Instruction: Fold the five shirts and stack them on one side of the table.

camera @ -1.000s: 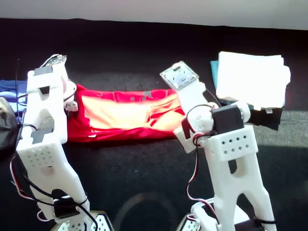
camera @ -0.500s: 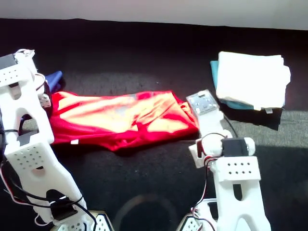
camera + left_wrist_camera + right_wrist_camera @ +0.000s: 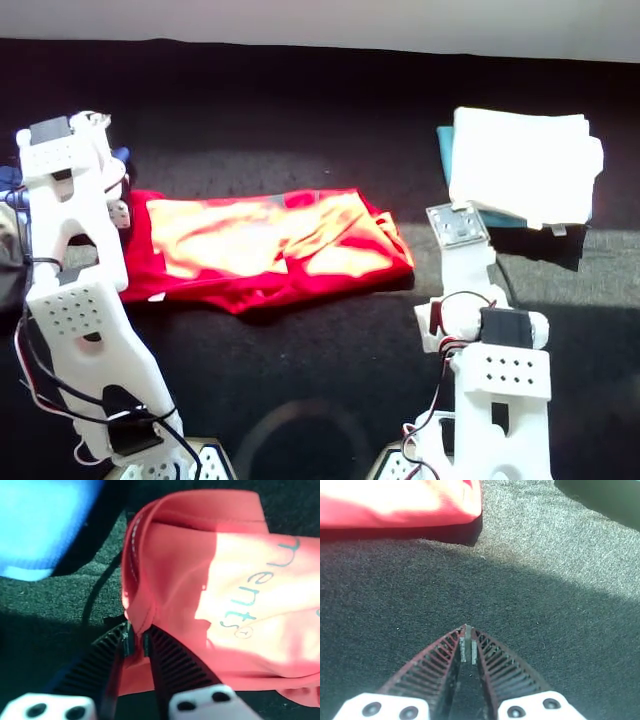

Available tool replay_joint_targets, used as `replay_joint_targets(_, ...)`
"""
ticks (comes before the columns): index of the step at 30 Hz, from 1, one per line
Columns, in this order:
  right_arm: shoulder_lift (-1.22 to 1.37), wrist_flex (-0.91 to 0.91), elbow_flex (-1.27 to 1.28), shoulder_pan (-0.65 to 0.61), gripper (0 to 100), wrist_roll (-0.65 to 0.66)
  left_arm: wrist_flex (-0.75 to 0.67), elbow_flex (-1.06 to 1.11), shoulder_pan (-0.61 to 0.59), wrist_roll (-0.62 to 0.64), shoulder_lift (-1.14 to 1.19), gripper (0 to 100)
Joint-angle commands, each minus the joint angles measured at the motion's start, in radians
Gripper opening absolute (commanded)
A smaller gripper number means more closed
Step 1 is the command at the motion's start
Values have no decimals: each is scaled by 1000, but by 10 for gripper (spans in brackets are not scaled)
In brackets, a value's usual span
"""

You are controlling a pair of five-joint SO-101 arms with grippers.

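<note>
Four garments are lying on the one dark table (image 3: 300, 100): one red shirt (image 3: 270, 245), one white folded shirt (image 3: 520, 165), one teal garment (image 3: 445, 150) under the white one, and one blue garment (image 3: 45, 525). Two white arms are standing there, one left arm (image 3: 75, 300) and one right arm (image 3: 500, 370). Each is carrying one gripper, making two: the left gripper (image 3: 135, 642) and the right gripper (image 3: 467, 647).

Crumpled red cloth shirt (image 3: 270, 250) was thin, smooth, faintly glossy where sunlit. Black table covering (image 3: 545, 595) was matt, coarse, felt-like. Left gripper (image 3: 135, 642) had ribbed dark plastic fingers (image 3: 175, 665); white arm housing (image 3: 85, 325) looked matt plastic.
</note>
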Motion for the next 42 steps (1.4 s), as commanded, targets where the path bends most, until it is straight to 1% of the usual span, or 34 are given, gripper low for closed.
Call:
replay_joint_targets(1, -18, -15, 1, 10, 6, -3, -6, -10, 13, 2, -2, 173)
replay_joint_targets(3, -18, -15, 1, 10, 6, -2, -9, -10, 13, 2, -2, 225)
replay_joint_targets(4, -18, -15, -1, 10, 6, -2, -23, -10, 12, 2, -2, 231)
replay_joint_targets(13, -21, 22, -7, 10, 6, -2, -144, -2, -74, -2, 12, 231)
replay_joint_targets(19, -22, 22, -8, 10, 6, -2, -144, -16, -77, -3, 140, 231)
replay_joint_targets(23, -24, 22, -8, 10, 6, -2, -124, -82, -77, -2, 163, 231)
replay_joint_targets(26, -24, 22, -8, 10, 6, -2, -91, -82, -44, -2, 168, 214)
replay_joint_targets(27, -24, 22, -8, 10, 6, -2, -75, -82, -28, -2, 170, 176)
replay_joint_targets(29, -25, 22, -8, 10, 6, -2, -57, -82, 2, 2, 171, 34)
replay_joint_targets(30, -25, 22, -8, 10, 6, -3, -54, -81, 13, 3, 170, 0)
replay_joint_targets(31, -25, 27, -8, 12, 6, -3, -41, -81, 25, 3, 165, 28)
replay_joint_targets(33, -25, 42, -8, 12, 6, -3, -20, -94, 48, 5, 160, 6)
replay_joint_targets(35, -25, 41, 1, 15, 6, -3, 34, -127, 76, 6, 139, 11)
replay_joint_targets(38, -25, 25, 21, 15, 6, -3, 103, -182, 127, 41, 70, 10)
replay_joint_targets(42, -21, -77, 108, 19, 6, -3, 106, -151, 211, 71, -87, 10)
